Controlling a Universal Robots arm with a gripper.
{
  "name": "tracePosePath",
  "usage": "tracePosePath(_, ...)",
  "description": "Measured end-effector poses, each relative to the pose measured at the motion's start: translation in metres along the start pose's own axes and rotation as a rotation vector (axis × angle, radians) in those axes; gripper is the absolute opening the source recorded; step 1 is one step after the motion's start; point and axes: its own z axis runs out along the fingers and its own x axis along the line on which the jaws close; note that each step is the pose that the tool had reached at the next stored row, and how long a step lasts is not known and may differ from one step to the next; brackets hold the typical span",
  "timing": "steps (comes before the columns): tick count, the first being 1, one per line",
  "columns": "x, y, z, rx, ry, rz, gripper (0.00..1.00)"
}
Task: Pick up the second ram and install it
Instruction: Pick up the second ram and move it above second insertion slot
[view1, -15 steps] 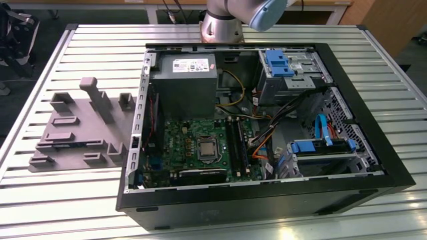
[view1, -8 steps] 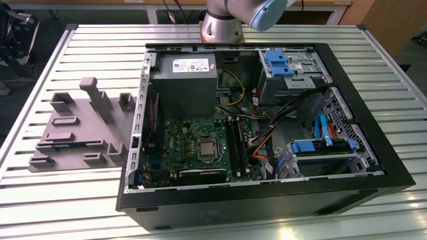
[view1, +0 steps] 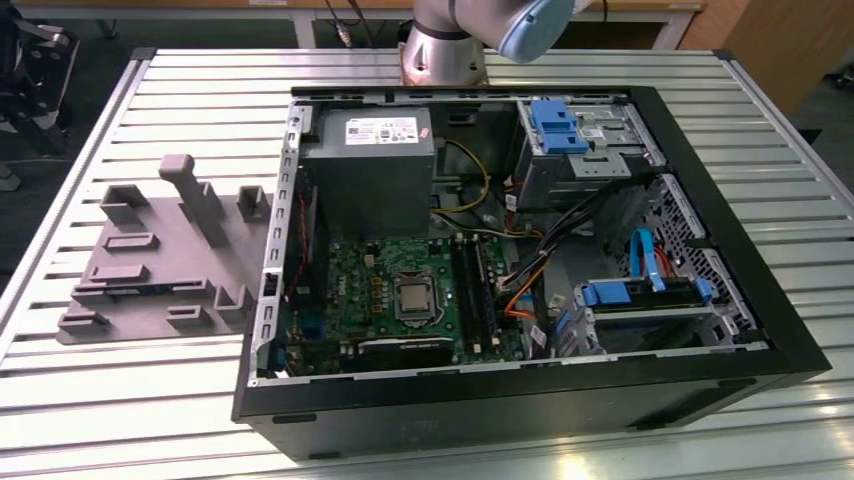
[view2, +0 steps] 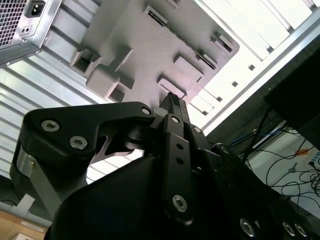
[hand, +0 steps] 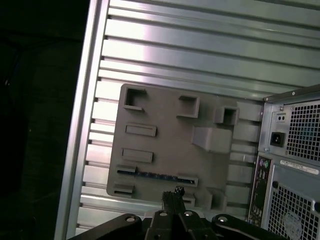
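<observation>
1. Table: a ribbed silver aluminium table (view1: 200, 100), its slats long and glossy.
2. Landmark: a black sheet-metal tower computer case (view1: 534, 405) lies on its side with the panel off. Inside it are a green circuit motherboard (view1: 360, 290), a plain grey metal power supply box (view1: 374, 180) and blue plastic drive brackets (view1: 551, 125).
3. Just beside the case, at the exterior view's left, lies a matt grey moulded plastic fixture plate (view1: 160, 240) with raised blocks and rectangular pockets.
4. Task item: the second ram (hand: 155, 175) stands on edge in a long narrow slot of that plate, outside the case. It shows as a thin dark strip with pale bluish patches.
5. Pincer: the black metal gripper (hand: 174, 192), with bolted linkages, hangs above the plate beside the case. Its fingers are clenched together, grasping nothing, clear of the ram.
</observation>
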Motion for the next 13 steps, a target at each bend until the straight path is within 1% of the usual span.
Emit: tracePosePath(13, 0.0, 0.0, 0.0, -0.0007, 0.0009, -0.042, 0.11)
